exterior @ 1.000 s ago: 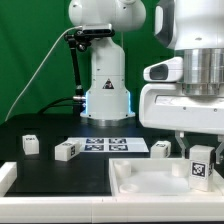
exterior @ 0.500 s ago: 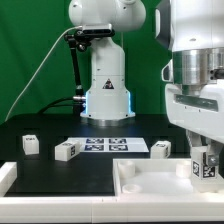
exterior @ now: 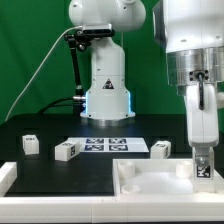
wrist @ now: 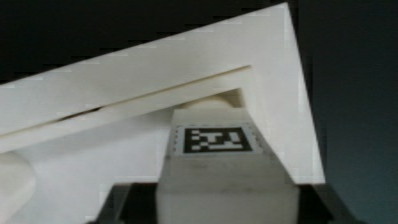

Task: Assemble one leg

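My gripper (exterior: 203, 158) is shut on a leg (exterior: 203, 168), a small white block with a black-and-white tag, and holds it upright over the near right corner of the large white rimmed board (exterior: 135, 182). In the wrist view the leg (wrist: 217, 150) stands between my two dark fingers (wrist: 132, 205), tag facing the camera, with the board's corner (wrist: 196, 70) beyond it. I cannot tell whether the leg touches the board. Three more legs lie on the black table: one (exterior: 31, 144) at the exterior view's left, one (exterior: 67, 150) beside it, one (exterior: 161, 149) behind the board.
The marker board (exterior: 112, 145) lies flat in the middle of the table. The robot's white base (exterior: 107, 80) stands behind it, with a black stand and cable (exterior: 75, 60) to its left. A white rail (exterior: 6, 176) sits at the near left edge.
The wrist has turned, so the broad gripper body now shows narrow and upright. The held leg has stayed in about the same place, over the board's corner.
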`<state>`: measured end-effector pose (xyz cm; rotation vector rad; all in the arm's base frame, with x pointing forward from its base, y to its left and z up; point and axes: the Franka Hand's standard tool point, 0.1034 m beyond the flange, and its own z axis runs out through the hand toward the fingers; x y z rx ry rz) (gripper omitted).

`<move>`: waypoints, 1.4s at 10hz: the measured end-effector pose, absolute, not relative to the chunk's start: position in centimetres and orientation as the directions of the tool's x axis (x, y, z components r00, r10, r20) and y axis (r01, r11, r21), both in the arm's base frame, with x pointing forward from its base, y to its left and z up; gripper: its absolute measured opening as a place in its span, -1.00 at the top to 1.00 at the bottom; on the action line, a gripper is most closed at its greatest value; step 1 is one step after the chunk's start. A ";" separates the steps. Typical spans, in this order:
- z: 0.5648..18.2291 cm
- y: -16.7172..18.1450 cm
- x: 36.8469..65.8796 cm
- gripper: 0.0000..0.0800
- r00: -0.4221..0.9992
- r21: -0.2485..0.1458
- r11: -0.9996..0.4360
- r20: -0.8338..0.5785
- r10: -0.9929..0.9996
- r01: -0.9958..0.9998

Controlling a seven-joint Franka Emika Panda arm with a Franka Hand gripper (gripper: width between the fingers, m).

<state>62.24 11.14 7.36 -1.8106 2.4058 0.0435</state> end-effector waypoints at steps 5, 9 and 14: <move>7.5 11.4 62.3 -0.59 -0.025 -0.078 0.033 -0.105 -0.994 -0.996; 7.7 12.0 62.3 -0.62 0.457 -0.113 -0.449 -0.056 -0.888 -0.886; 7.4 11.8 62.2 -0.62 0.825 -0.078 -0.824 0.029 -0.564 -0.561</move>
